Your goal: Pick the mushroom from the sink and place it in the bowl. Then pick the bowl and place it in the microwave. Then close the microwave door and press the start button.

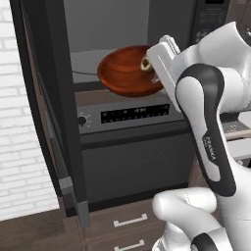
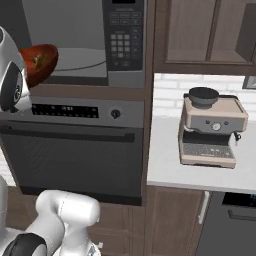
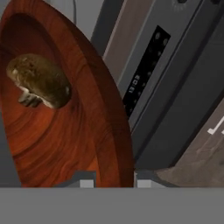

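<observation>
Gripper (image 3: 112, 178) clamped on rim of bowl (image 1: 125, 72), held tilted at the open microwave (image 2: 85, 40) mouth, above the oven (image 1: 128, 115). Mushroom (image 3: 38, 81) lies inside bowl.

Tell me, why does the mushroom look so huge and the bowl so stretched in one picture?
In the hand view the camera sits right at the bowl, so its rim sweeps across like a big curve and the mushroom looks large and a bit soft-edged. In the left base view, farther back, the bowl looks round and the mushroom tiny.
</observation>
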Tool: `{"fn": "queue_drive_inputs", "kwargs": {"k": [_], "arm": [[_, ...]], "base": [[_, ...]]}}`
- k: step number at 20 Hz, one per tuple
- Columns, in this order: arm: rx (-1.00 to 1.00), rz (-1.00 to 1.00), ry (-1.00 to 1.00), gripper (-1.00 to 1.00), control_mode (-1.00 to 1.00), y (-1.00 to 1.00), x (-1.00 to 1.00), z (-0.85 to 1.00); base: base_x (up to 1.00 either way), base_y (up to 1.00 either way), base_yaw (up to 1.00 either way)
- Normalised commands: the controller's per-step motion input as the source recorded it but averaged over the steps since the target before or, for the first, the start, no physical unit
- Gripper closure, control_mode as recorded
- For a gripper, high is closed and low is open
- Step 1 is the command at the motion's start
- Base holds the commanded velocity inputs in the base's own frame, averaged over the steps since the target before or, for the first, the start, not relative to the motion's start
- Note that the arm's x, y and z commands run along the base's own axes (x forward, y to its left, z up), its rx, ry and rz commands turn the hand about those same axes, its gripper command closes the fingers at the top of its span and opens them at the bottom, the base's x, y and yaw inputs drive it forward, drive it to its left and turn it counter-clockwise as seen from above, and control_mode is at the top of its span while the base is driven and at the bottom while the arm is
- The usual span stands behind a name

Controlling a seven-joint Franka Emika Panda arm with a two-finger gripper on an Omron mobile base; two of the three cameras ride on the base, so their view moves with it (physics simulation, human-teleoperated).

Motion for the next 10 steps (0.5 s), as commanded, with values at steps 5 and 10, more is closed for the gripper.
{"fn": "queue_drive_inputs", "kwargs": {"k": [5,10], "arm": [[0.0,-0.15,-0.01,1.0,-1.0,0.0,0.49,0.18],[0.01,-0.13,0.0,1.0,-1.0,0.0,0.72,0.0]], "base": [[0.0,0.0,0.0],[0.0,0.0,0.0]]}}
